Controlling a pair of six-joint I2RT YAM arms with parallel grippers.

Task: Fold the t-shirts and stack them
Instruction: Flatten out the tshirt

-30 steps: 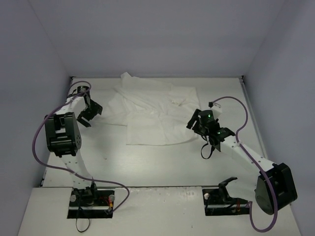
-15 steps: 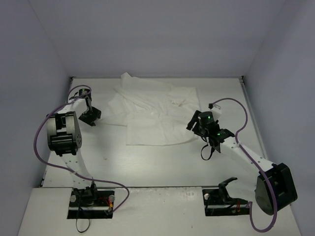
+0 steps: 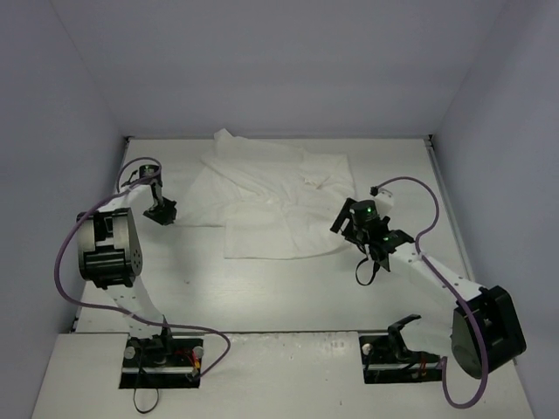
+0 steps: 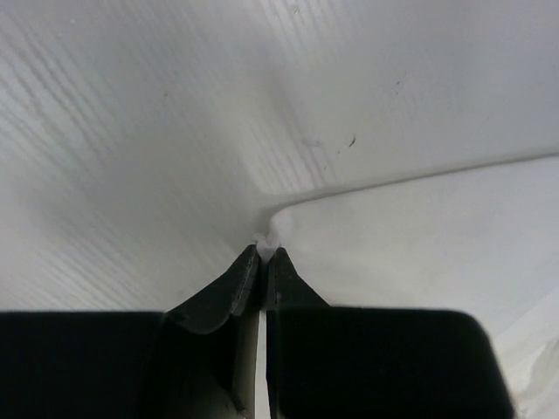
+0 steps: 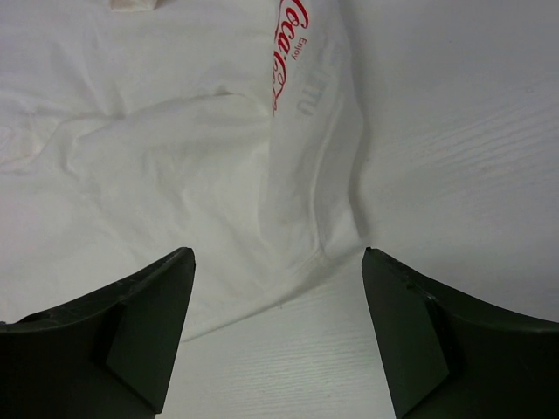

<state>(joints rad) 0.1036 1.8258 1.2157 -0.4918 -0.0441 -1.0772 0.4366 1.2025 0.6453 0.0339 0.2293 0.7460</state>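
The white t-shirt (image 3: 271, 205) lies crumpled and partly folded at the back middle of the table. My left gripper (image 3: 164, 212) is at its left edge. In the left wrist view that gripper (image 4: 265, 253) is shut on a small corner of the t-shirt (image 4: 410, 236), with a nub of cloth showing between the tips. My right gripper (image 3: 345, 220) sits at the shirt's right edge. In the right wrist view it (image 5: 275, 253) is open over the t-shirt (image 5: 175, 157) hem, holding nothing. Part of the red Coca-Cola print (image 5: 288, 44) shows along a fold.
The white table (image 3: 262, 288) is boxed in by pale walls on three sides. A purple cable (image 3: 419, 188) loops above the right arm, and another (image 3: 135, 166) arcs over the left arm. Both arm bases stand at the near edge.
My left gripper has gone from open to shut, pinching the shirt's left corner. The right gripper's jaws have widened a little; that arm has hardly moved.
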